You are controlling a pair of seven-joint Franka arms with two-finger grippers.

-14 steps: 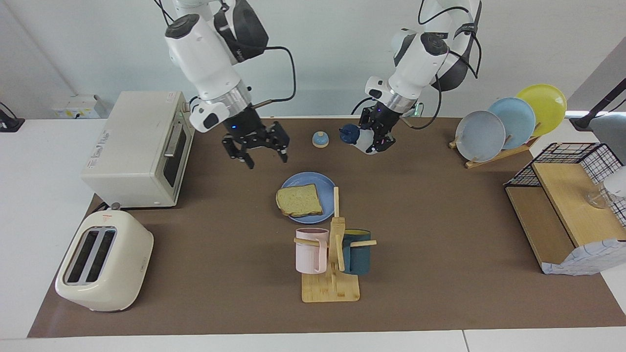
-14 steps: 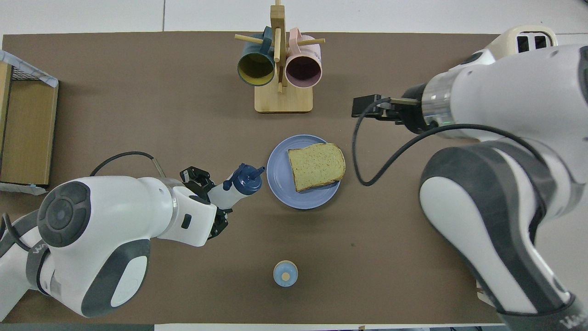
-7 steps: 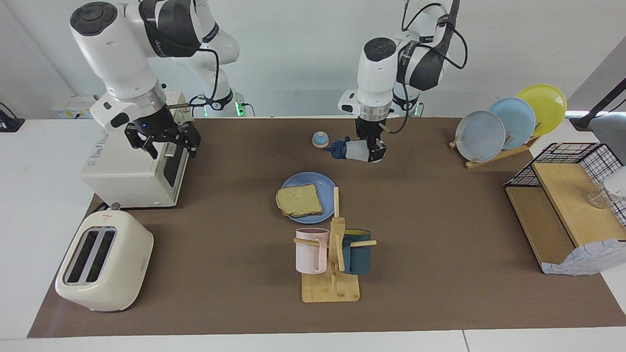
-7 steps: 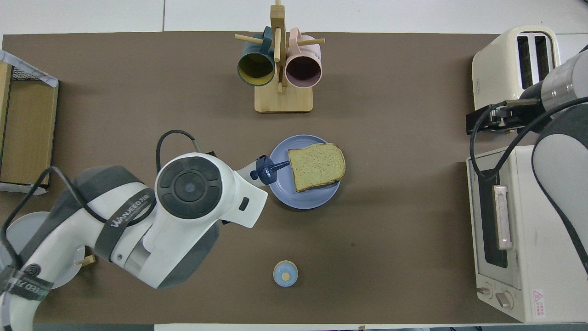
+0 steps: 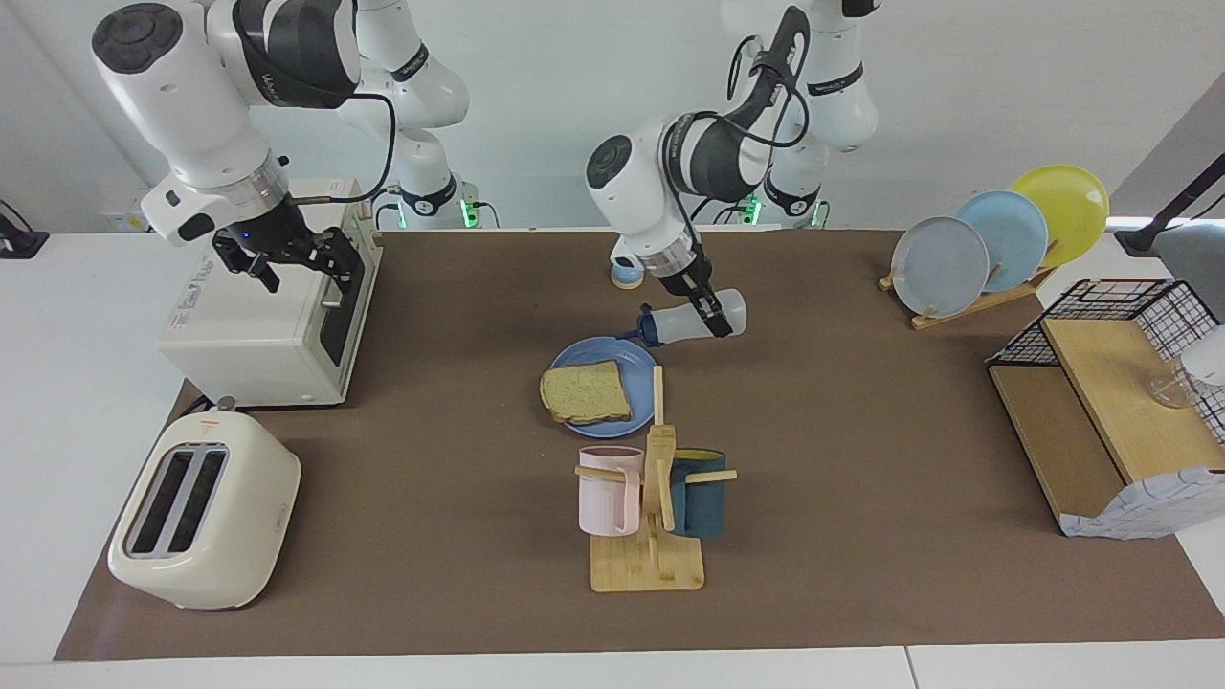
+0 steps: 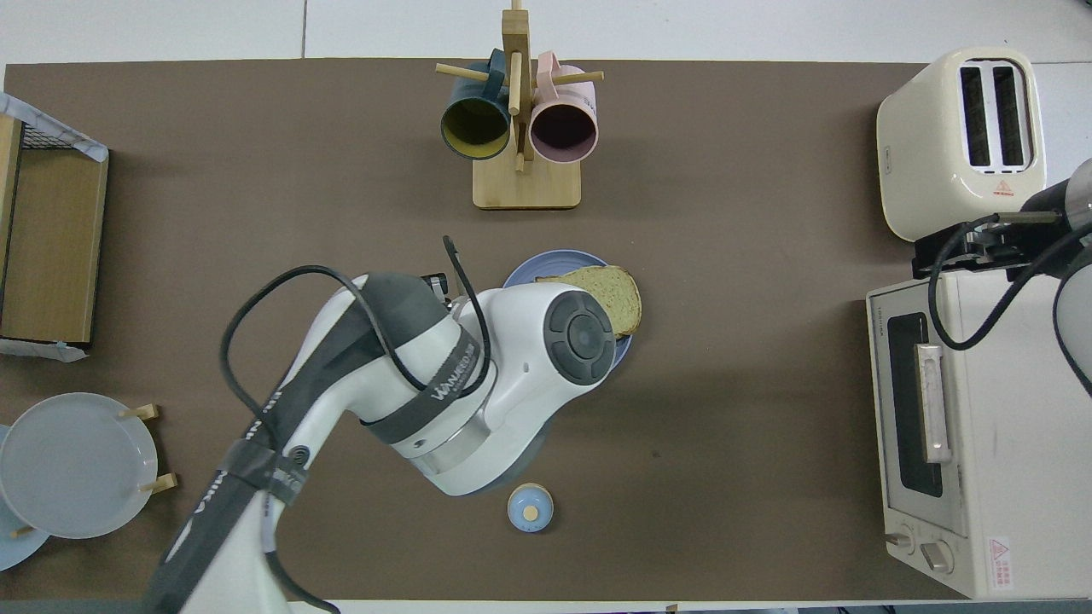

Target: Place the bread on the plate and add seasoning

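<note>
now that it has swung closer, the left hand (image 5: 713,321) grips the seasoning (image 5: 691,321) – tilted – over the plate (image 5: 601,351).

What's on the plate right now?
The bread lies on the plate. The seasoning, in the left gripper, hangs tilted by its body. From overhead the left arm covers much of the plate.
</note>
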